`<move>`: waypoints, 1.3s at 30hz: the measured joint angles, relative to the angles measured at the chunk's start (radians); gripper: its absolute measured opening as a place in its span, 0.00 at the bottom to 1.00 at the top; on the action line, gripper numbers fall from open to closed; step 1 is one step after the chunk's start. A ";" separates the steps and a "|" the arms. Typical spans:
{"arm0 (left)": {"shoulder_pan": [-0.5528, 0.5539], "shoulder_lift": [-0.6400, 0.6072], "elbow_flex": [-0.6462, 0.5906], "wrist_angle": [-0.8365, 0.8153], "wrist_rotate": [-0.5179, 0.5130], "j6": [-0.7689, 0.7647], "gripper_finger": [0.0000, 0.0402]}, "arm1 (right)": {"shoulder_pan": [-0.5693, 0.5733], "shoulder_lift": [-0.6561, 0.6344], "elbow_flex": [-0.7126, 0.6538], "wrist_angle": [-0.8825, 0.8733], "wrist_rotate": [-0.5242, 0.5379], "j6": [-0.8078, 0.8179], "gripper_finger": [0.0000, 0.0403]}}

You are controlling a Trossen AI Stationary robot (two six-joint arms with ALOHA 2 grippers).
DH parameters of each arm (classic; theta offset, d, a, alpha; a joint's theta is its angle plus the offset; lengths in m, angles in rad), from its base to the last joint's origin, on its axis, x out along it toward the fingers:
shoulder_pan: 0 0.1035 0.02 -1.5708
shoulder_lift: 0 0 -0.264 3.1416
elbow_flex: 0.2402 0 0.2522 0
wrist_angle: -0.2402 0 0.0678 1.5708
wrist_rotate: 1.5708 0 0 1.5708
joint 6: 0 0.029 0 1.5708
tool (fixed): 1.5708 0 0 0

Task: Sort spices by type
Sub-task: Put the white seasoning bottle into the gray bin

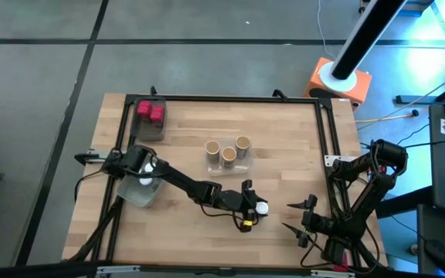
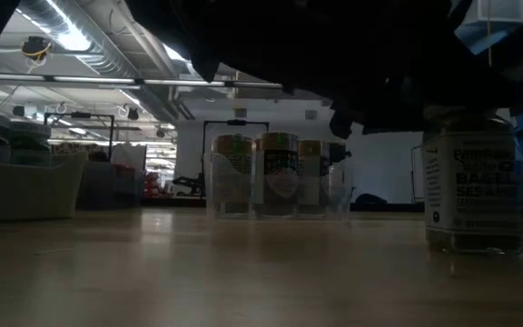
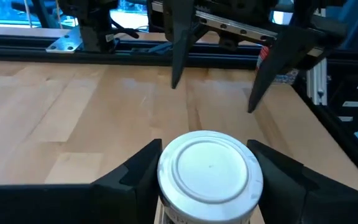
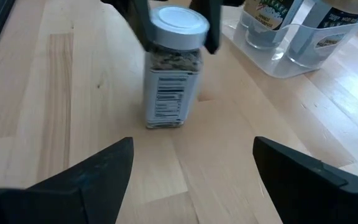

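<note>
A white-capped spice jar (image 1: 262, 207) stands upright on the wooden table, right of centre. My left gripper (image 1: 253, 210) reaches it from the left and is shut on its cap (image 3: 210, 171). My right gripper (image 1: 296, 218) waits open near the right front, facing the jar (image 4: 169, 74). Three tan, cork-topped jars (image 1: 227, 151) stand in a clear tray at the centre. Red jars (image 1: 151, 113) sit in a tray at the far left. Another white-capped jar (image 1: 145, 182) sits in a clear tray (image 1: 134, 194) under my left arm. My left gripper pinches the jar's white cap between its two fingers, one finger (image 3: 143, 169) on each side of the cap's rim (image 3: 164, 171). The fingers come from the table's left, slanting slightly down. The jar stands upright with its base (image 4: 164, 123) on the table.
A black frame (image 1: 327, 139) runs along the table's edges. The tray of tan jars (image 4: 291, 37) stands just beyond the held jar, toward the far edge. Bare wood lies between the jar and my right gripper (image 4: 191, 174).
</note>
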 joint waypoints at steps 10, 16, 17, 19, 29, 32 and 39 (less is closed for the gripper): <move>-0.121 -0.113 0.031 -0.176 -0.237 -0.003 0.47 | 0.000 0.001 0.000 0.001 -0.022 0.000 0.82; -0.251 -0.252 0.031 -0.446 -0.514 -0.084 0.47 | 0.000 0.002 0.000 0.005 -0.027 0.000 0.82; -0.274 -0.278 0.032 -0.493 -0.558 -0.107 0.47 | 0.000 0.002 0.000 0.006 -0.027 0.000 0.82; -0.317 -0.322 0.032 -0.602 -0.644 -0.169 0.47 | 0.000 0.002 0.000 0.007 -0.027 0.000 0.82; -0.509 -0.485 0.032 -1.241 -0.920 -0.742 0.47 | 0.000 0.002 0.000 0.009 -0.025 0.001 0.82; -0.541 -0.506 0.032 -1.481 -0.923 -1.011 0.47 | 0.000 0.002 0.000 0.009 -0.025 0.001 0.82; -0.585 -0.508 0.032 -1.995 -0.786 -1.574 0.47 | 0.000 0.002 0.000 0.008 -0.024 0.002 0.82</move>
